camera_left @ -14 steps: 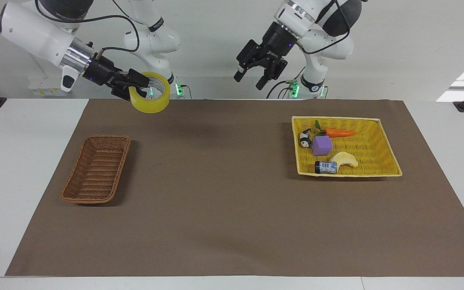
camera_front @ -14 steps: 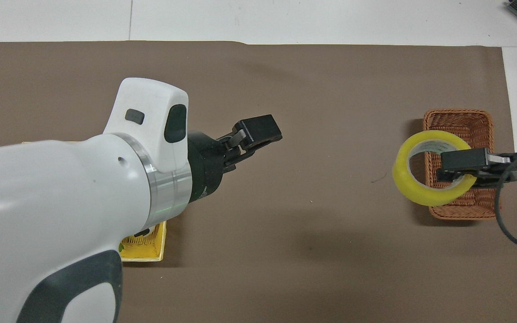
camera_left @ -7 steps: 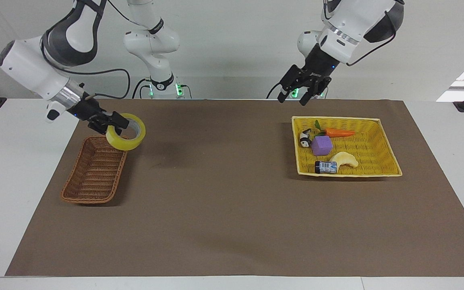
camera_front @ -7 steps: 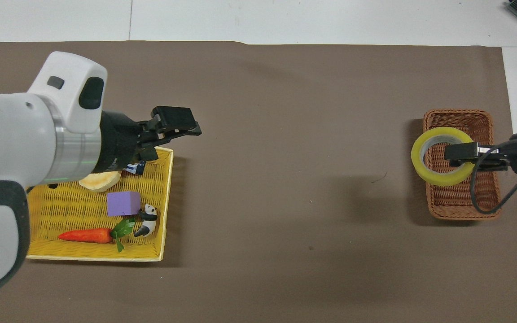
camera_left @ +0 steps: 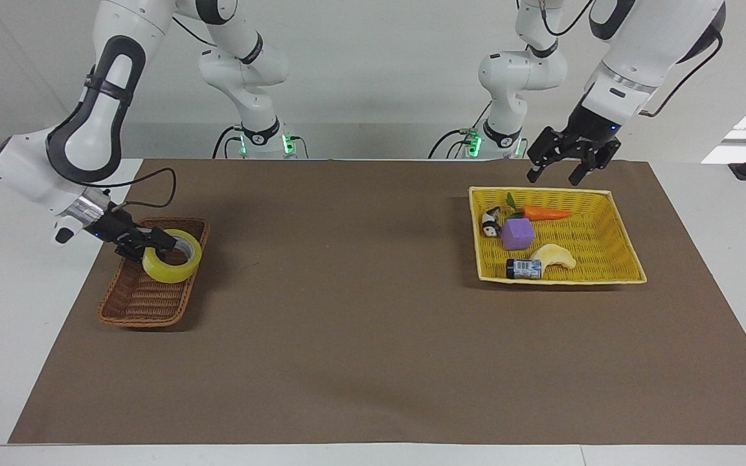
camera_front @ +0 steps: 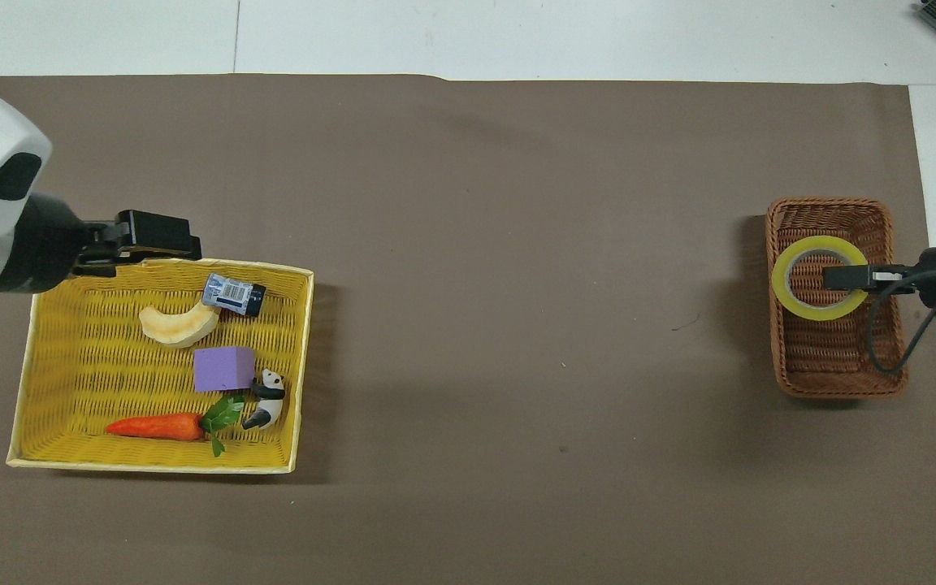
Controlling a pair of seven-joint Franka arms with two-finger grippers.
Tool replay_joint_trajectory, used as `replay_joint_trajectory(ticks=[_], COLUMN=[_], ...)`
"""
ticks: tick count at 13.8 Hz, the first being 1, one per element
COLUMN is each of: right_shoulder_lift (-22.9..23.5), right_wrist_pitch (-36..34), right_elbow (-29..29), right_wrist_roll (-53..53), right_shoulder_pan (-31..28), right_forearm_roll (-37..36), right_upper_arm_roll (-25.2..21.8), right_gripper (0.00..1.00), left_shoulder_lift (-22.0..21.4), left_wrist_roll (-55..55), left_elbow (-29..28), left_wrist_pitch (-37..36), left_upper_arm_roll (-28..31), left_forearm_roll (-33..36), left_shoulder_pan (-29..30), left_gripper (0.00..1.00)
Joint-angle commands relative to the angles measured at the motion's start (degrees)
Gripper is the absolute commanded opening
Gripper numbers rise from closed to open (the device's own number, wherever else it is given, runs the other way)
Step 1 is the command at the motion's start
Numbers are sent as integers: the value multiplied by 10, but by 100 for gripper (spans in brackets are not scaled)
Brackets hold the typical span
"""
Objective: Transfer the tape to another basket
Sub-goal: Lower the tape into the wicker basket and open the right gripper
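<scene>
The tape (camera_left: 169, 270) (camera_front: 785, 286), a wide yellow roll with a pale core, hangs low over the middle of the brown wicker basket (camera_left: 146, 304) (camera_front: 834, 366). My right gripper (camera_left: 160, 244) (camera_front: 842, 278) is shut on the roll's wall, with one finger inside the ring. I cannot tell whether the roll touches the basket's floor. My left gripper (camera_left: 553, 176) (camera_front: 158, 244) hangs open and holds nothing, over the edge of the yellow basket (camera_left: 625, 262) (camera_front: 21, 406).
The yellow basket holds a toy carrot (camera_left: 544, 213), a purple cube (camera_left: 517, 233), a small panda (camera_left: 490, 222), a small labelled bottle (camera_left: 523, 268) and a pale crescent toy (camera_left: 557, 255). A brown mat (camera_left: 360, 310) covers the table between the two baskets.
My right gripper has carried the tape down from high near the robots to low over the brown basket. My left arm has swung from the table's middle to over the yellow basket's edge.
</scene>
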Motion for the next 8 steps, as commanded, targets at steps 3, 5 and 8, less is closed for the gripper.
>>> replay_joint_trajectory(ticks=[3,5,8], right_shoulder_lift=[11,23,22], right_wrist_pitch=[-17,-15,-15], right_elbow=[8,7,5], right_wrist_roll=[-85,-145,-151], right_shoulder_pan=[-4,-6,-6], right_forearm_roll=[10,9,10], right_upper_arm_roll=[-21,-26,-26], right_gripper=[0,0,0], left_shoulder_lift=[-12,-10,-4], left_wrist_roll=[88,108,108], left_elbow=[-3,6,29], left_wrist_pitch=[-41,-61,-107], left_upper_arm_roll=[14,16,17], left_forearm_roll=[85,99,102], left_shoulder_pan=[29,39,42], left_gripper=[100,100,100])
